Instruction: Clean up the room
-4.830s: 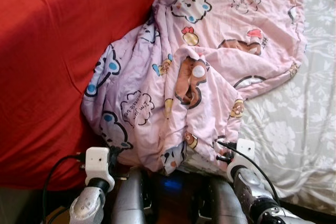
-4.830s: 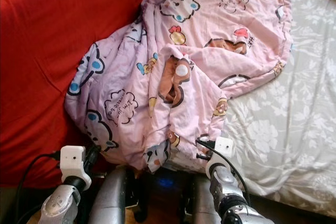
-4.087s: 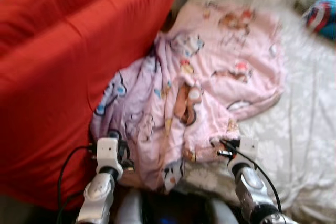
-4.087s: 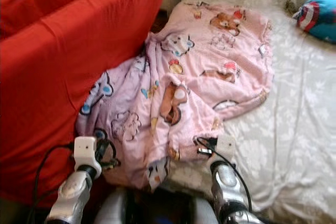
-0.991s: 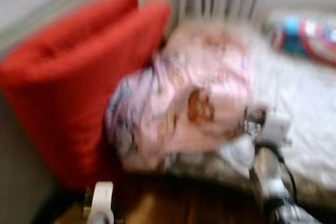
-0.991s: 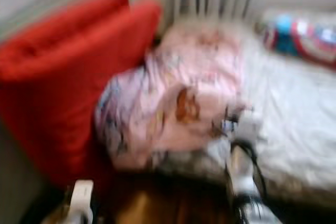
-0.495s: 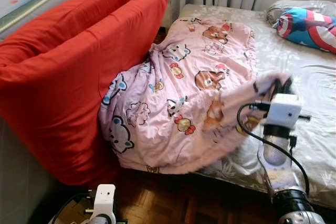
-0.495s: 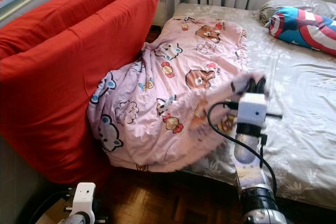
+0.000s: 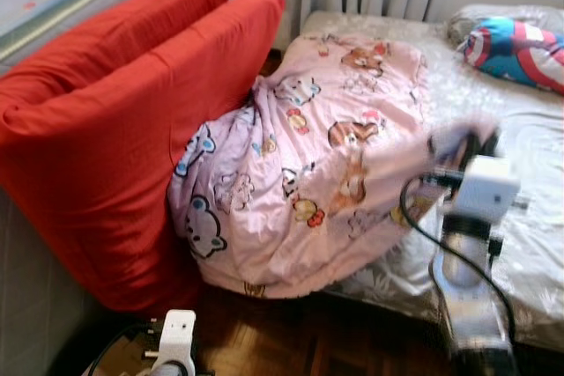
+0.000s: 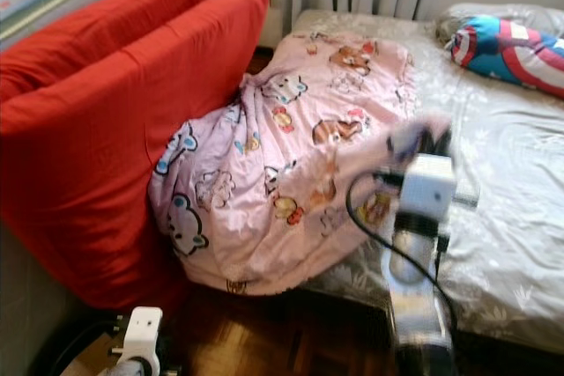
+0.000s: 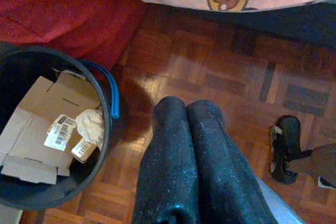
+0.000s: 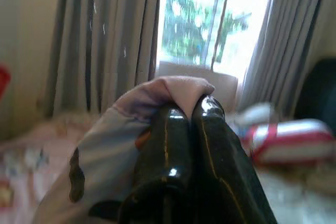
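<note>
A pink blanket (image 9: 308,182) printed with cartoon bears lies crumpled on the bed and spills over its near corner against the red cushions. My right gripper (image 9: 474,143) is raised over the bed's near side, shut on a corner of the pink blanket. In the right wrist view that corner (image 12: 176,86) folds over the closed black fingertips (image 12: 205,109). My left gripper (image 11: 186,107) hangs low over the parquet floor (image 11: 220,66) with its fingers shut and nothing between them.
Two big red cushions (image 9: 132,121) stand at the left of the bed. A grey floral sheet (image 9: 538,138) covers the mattress, with a blue and red pillow (image 9: 515,41) at its head. A black bin (image 11: 107,129) holding cardboard stands near my left gripper.
The view has pulled back and up from the bed. My right gripper has lifted the blanket corner up and to the right. My left arm has moved but stayed low near the floor.
</note>
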Motion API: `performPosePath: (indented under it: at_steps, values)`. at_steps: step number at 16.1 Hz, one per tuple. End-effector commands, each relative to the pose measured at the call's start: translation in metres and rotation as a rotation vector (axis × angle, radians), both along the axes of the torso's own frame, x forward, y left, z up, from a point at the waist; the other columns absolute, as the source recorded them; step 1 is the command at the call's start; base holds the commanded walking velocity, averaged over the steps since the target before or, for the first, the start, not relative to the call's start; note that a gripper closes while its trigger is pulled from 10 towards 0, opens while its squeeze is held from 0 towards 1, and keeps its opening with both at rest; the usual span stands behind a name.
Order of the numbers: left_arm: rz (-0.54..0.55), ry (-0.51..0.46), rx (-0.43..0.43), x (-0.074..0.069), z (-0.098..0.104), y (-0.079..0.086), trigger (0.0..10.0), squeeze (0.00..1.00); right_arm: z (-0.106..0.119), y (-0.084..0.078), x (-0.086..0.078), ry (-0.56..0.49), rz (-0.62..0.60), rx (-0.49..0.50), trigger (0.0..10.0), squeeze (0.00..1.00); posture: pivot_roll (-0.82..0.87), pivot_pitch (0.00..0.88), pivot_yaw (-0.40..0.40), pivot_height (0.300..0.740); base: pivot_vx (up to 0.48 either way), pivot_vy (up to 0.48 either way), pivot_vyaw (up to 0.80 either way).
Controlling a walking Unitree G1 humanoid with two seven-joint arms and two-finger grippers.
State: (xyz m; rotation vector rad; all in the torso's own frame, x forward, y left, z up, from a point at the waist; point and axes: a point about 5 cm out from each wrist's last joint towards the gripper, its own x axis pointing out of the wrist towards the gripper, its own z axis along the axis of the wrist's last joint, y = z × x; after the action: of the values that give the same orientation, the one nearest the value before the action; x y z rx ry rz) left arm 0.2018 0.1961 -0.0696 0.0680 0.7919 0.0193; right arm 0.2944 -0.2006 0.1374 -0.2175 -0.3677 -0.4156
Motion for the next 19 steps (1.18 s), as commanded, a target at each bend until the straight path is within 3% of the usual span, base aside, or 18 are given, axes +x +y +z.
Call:
performPosePath:
  at_steps: [1, 2, 3, 4, 6, 9, 10, 12, 13, 14, 15, 16, 17, 19]
  values:
    - [-0.011, 0.037, -0.001, -0.007, -0.004, -0.001, 10.0, 0.00, -0.010, -0.004, 0.000, 0.055, -0.001, 0.037, 10.0, 0.00, -0.04, 0.085, -0.006, 0.740, 0.000, 0.000, 0.00]
    - [-0.015, 0.045, -0.004, -0.009, -0.006, -0.003, 10.0, 0.00, -0.073, -0.024, -0.010, 0.350, -0.092, 0.251, 10.0, 0.00, -0.04, 0.083, -0.009, 0.740, 0.000, 0.000, 0.00]
    - [-0.015, 0.045, -0.004, -0.009, -0.006, -0.003, 10.0, 0.00, -0.102, -0.034, -0.022, 0.475, -0.151, 0.387, 10.0, 0.00, -0.03, 0.085, -0.009, 0.740, 0.000, 0.000, 0.00]
    - [-0.013, 0.045, -0.004, -0.009, -0.006, -0.002, 10.0, 0.00, -0.109, -0.036, -0.026, 0.500, -0.158, 0.414, 10.0, 0.00, -0.04, 0.082, -0.009, 0.740, 0.000, 0.000, 0.00]
    - [-0.012, 0.045, -0.004, -0.010, -0.006, -0.002, 10.0, 0.00, -0.137, -0.039, -0.042, 0.683, -0.177, 0.423, 10.0, 0.00, -0.03, 0.083, -0.008, 0.740, 0.000, 0.000, 0.00]
    - [-0.016, 0.045, -0.005, -0.010, -0.006, -0.003, 10.0, 0.00, -0.161, -0.033, -0.058, 0.830, -0.145, 0.439, 10.0, 0.00, -0.03, 0.086, -0.007, 0.740, 0.000, 0.000, 0.00]
    - [-0.018, 0.044, -0.005, -0.010, -0.006, -0.003, 10.0, 0.00, -0.162, -0.033, -0.060, 0.806, -0.148, 0.453, 10.0, 0.00, -0.03, 0.086, -0.007, 0.740, 0.000, 0.000, 0.00]
    - [-0.016, 0.041, -0.001, -0.009, -0.006, -0.002, 10.0, 0.00, -0.119, -0.045, -0.038, 0.537, -0.159, 0.280, 10.0, 0.00, -0.04, 0.087, -0.004, 0.740, 0.000, 0.000, 0.00]
    - [-0.017, 0.042, 0.000, -0.009, -0.006, -0.002, 10.0, 0.00, -0.106, -0.047, -0.032, 0.473, -0.159, 0.240, 10.0, 0.00, -0.04, 0.087, -0.004, 0.740, 0.000, 0.000, 0.00]
    - [-0.018, 0.042, 0.001, -0.009, -0.006, -0.002, 10.0, 0.00, -0.078, -0.047, -0.020, 0.356, -0.139, 0.132, 10.0, 0.00, -0.04, 0.087, -0.004, 0.740, 0.000, 0.000, 0.00]
    - [-0.018, 0.041, 0.002, -0.009, -0.005, -0.002, 10.0, 0.00, -0.044, -0.041, -0.009, 0.216, -0.100, 0.027, 10.0, 0.00, -0.04, 0.086, -0.005, 0.740, 0.000, 0.000, 0.00]
    - [-0.018, 0.040, 0.002, -0.009, -0.005, -0.002, 10.0, 0.00, -0.029, -0.037, -0.006, 0.153, -0.079, -0.016, 10.0, 0.00, -0.04, 0.086, -0.006, 0.740, 0.000, 0.000, 0.00]
    - [-0.017, 0.039, 0.003, -0.009, -0.005, -0.001, 10.0, 0.00, 0.002, -0.021, -0.005, 0.027, -0.017, -0.084, 10.0, 0.00, -0.04, 0.085, -0.009, 0.740, 0.000, 0.000, 0.00]
    - [-0.018, 0.039, 0.003, -0.009, -0.006, -0.002, 10.0, 0.00, 0.006, -0.012, -0.014, -0.002, 0.008, -0.131, 10.0, 0.00, -0.04, 0.087, -0.008, 0.740, 0.000, 0.000, 0.00]
